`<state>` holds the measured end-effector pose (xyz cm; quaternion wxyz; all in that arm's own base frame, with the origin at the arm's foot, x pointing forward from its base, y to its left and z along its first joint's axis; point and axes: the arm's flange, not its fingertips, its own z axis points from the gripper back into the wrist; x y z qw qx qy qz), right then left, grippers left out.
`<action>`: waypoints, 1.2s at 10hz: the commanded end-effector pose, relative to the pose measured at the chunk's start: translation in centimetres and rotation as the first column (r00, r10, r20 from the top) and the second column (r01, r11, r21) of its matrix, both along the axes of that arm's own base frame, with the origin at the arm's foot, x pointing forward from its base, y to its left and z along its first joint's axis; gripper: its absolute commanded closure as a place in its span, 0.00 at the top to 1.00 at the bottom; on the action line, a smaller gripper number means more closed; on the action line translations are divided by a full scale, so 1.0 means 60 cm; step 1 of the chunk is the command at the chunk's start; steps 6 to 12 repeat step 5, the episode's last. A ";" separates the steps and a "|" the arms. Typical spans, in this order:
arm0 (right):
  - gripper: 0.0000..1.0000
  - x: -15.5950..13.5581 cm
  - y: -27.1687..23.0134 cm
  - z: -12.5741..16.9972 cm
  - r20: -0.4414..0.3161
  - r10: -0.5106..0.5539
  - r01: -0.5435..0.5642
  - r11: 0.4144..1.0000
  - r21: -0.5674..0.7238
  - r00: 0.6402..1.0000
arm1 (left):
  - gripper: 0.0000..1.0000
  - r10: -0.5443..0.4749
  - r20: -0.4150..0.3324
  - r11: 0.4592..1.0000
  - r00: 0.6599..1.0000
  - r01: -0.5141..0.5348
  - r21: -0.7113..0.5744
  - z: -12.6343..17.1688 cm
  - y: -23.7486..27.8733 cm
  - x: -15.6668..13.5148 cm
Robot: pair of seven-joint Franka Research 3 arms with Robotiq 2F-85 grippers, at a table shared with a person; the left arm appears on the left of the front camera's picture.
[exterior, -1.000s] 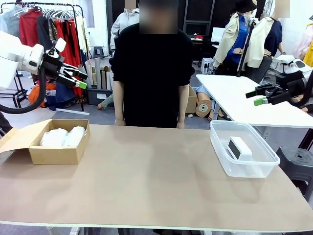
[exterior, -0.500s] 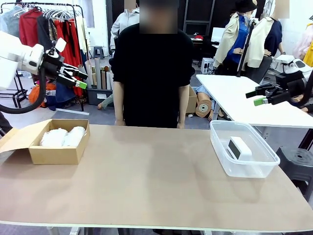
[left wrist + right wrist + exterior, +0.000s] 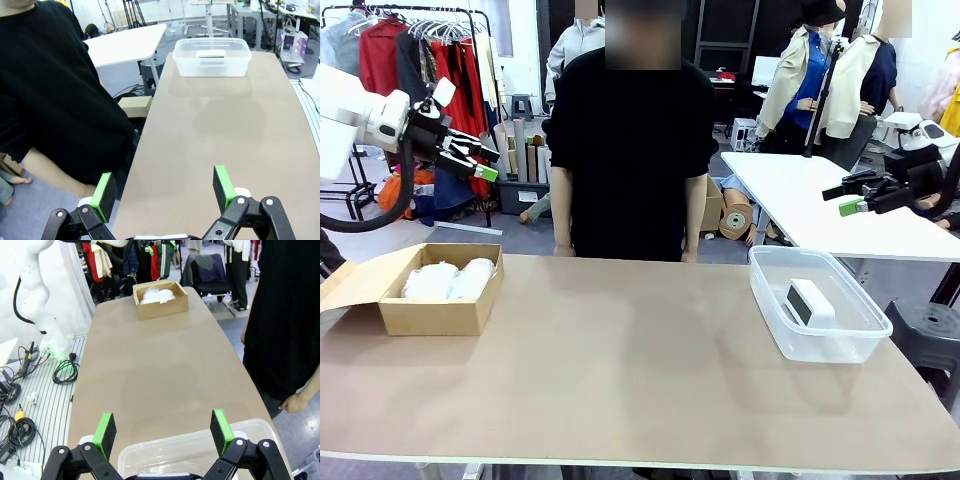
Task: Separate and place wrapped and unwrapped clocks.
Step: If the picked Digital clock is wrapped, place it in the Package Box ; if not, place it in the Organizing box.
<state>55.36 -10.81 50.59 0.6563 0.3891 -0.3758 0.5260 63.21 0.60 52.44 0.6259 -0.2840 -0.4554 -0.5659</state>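
Clocks sorted into two boxes, both my grippers up in the air with nothing in them.

I see the bare white rectangular clock with a dark face (image 3: 809,301) lying in the clear plastic tub (image 3: 772,331) on my right. The two white bundles in crinkly plastic (image 3: 447,279) sit side by side in the brown cardboard box (image 3: 438,315) on my left; its front wall hides their lower parts. My left gripper (image 3: 484,163) and right gripper (image 3: 844,199) hang with jaws wide apart. The person in black (image 3: 632,150) stands behind the table (image 3: 630,370).

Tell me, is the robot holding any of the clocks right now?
No. Both tools, left and right, are open and empty, raised above the table. The wrapped clocks sit in the cardboard box; the bare clock lies in the plastic bin.
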 end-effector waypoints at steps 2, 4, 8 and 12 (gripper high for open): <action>1.00 -0.001 0.002 0.004 -0.003 0.000 -0.001 1.000 -0.003 1.000 | 1.00 0.004 0.015 1.000 1.000 -0.004 -0.007 -0.001 -0.001 0.000; 1.00 -0.001 0.002 0.004 -0.003 0.000 -0.001 1.000 -0.003 1.000 | 1.00 0.004 0.015 1.000 1.000 -0.004 -0.007 -0.001 -0.001 0.000; 1.00 -0.001 0.002 0.004 -0.003 0.000 -0.001 1.000 -0.003 1.000 | 1.00 0.004 0.015 1.000 1.000 -0.004 -0.007 -0.001 -0.001 0.000; 1.00 -0.001 0.002 0.004 -0.003 0.000 -0.001 1.000 -0.003 1.000 | 1.00 0.004 0.015 1.000 1.000 -0.004 -0.007 -0.001 -0.001 0.000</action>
